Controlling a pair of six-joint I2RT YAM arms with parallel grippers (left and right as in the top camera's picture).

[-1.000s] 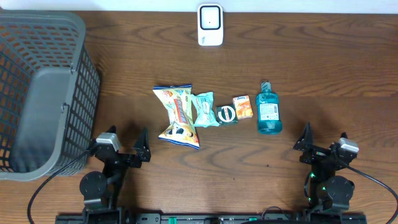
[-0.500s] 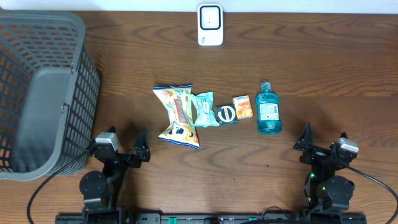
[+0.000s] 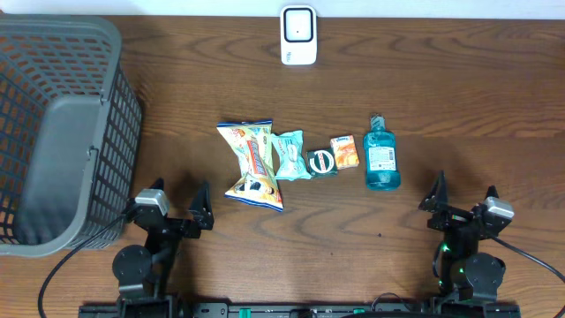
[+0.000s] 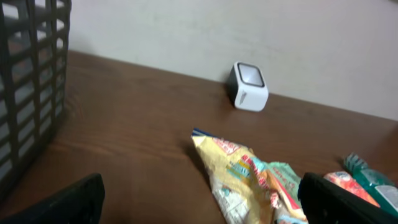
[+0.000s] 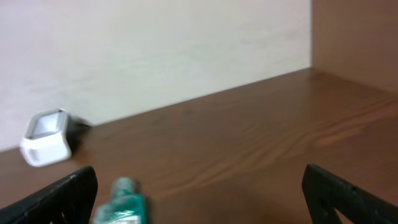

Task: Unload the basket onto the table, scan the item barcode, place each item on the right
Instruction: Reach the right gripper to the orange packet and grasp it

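One white scanner (image 3: 298, 35) stands on the bench (image 3: 459, 79). On the robot's side of the scanner lie five items in a row: one yellow snack bag (image 3: 253, 164), one teal packet (image 3: 290, 155), one dark round roll (image 3: 321, 162), one orange box (image 3: 344, 151) and one blue bottle (image 3: 381, 155). One grey basket (image 3: 124, 115) sits left of the scanner.

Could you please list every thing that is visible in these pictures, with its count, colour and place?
table: one, brown wood, under everything
basket: one, grey, left end of the table
scanner: one, white, far edge, centre
snack bag: one, mostly yellow, left end of the middle row
packet: one, teal, right beside the snack bag
round item: one, black and white, between packet and box
box: one, orange, left of the bottle
bottle: one, blue-green, right end of the row, lying flat
left hand: one, black, near edge, open, empty
right hand: one, black, near edge, open, empty
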